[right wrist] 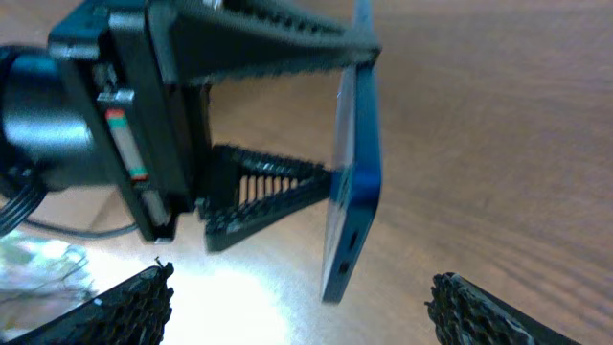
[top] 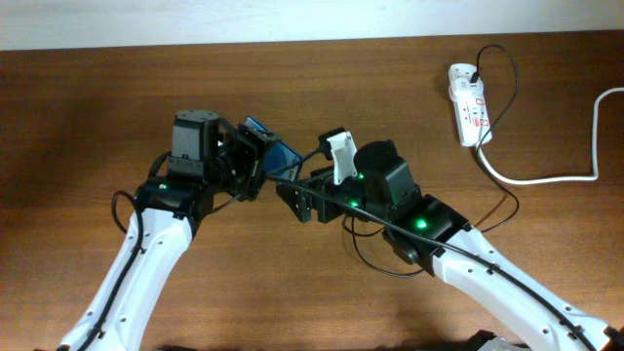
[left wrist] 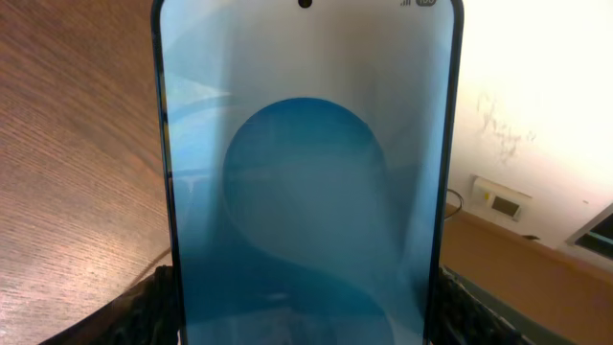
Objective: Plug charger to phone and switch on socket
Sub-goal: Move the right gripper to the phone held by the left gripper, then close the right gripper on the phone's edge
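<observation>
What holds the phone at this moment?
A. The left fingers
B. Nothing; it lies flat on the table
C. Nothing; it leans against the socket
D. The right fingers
A: in the right wrist view the left fingers clamp the phone from both sides, while the right fingers stand open and grip nothing.

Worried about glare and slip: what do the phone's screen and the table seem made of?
Phone: glossy, glass-like front, showing soft reflections; blue edge, possibly metal. Table: brown wood or wood-look laminate, grain lines visible, slight sheen under the light.
</observation>
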Robot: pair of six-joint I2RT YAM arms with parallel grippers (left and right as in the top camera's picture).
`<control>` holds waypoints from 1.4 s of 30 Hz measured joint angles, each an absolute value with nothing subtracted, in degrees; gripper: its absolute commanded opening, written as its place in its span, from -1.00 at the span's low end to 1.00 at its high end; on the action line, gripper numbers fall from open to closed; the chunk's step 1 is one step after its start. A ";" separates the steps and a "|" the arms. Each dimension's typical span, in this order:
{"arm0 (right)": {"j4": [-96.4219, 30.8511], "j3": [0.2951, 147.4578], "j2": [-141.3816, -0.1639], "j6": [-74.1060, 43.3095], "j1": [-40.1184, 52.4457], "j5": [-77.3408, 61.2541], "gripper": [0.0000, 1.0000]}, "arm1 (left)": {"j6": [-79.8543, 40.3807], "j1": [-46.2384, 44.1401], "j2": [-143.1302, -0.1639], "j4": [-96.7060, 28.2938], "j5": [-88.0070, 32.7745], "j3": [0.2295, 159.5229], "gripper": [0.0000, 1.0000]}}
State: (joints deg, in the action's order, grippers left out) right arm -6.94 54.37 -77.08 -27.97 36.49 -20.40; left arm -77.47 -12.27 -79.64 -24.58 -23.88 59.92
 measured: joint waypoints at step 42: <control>6.70 54.37 -85.58 -28.99 37.34 -14.83 -0.56 | -77.67 -12.27 -79.66 -23.27 -29.52 59.92 -0.12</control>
State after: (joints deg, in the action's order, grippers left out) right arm 6.70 54.37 -85.58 -28.99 37.34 -14.83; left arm -77.67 -12.27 -79.66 -23.27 -29.52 59.92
